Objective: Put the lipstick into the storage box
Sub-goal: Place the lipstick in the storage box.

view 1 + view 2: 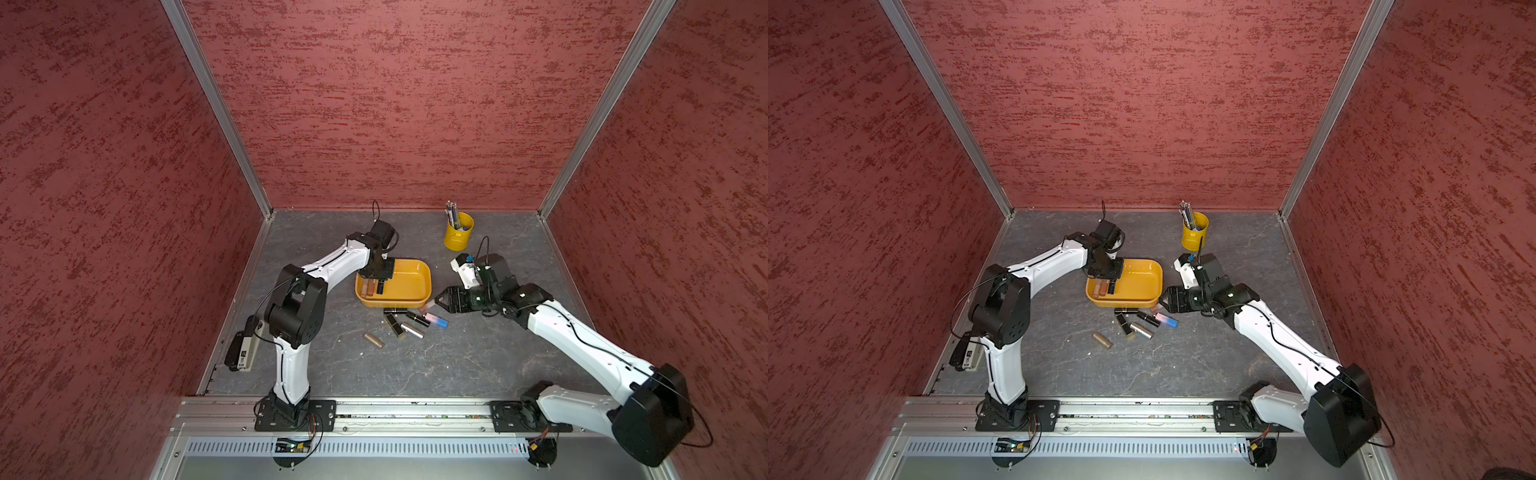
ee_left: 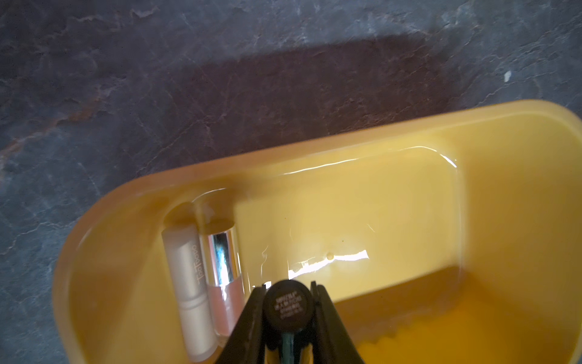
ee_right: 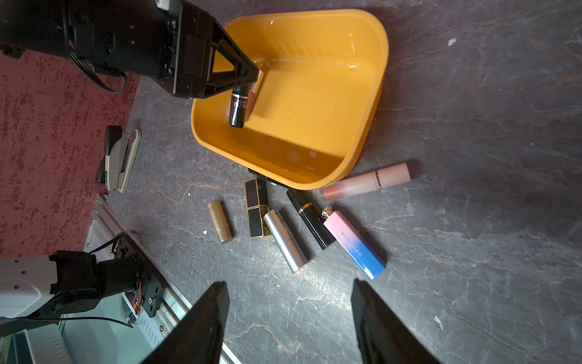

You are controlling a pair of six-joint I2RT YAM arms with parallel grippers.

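The orange-yellow storage box [image 1: 411,286] [image 1: 1142,286] [image 3: 315,94] sits mid-table. My left gripper [image 2: 289,286] [image 1: 379,286] is shut on a black lipstick [image 2: 289,304] [image 3: 238,107] and holds it over the box's left end. Two tubes lie in that end, a pale one [image 2: 189,283] and a silver-capped pink one [image 2: 223,271]. My right gripper [image 3: 289,283] [image 1: 436,300] is open and holds nothing; it hangs to the right of the box, over the loose lipsticks. These include a pink-blue one [image 3: 354,245], a silver one [image 3: 285,241] and a gold one [image 3: 219,226].
More tubes lie by the box's near wall: a black-gold square one [image 3: 257,208], a slim black one [image 3: 310,220] and a pink gloss [image 3: 367,181]. A yellow pen cup [image 1: 458,232] stands at the back right. A stapler [image 1: 243,349] lies at the left edge.
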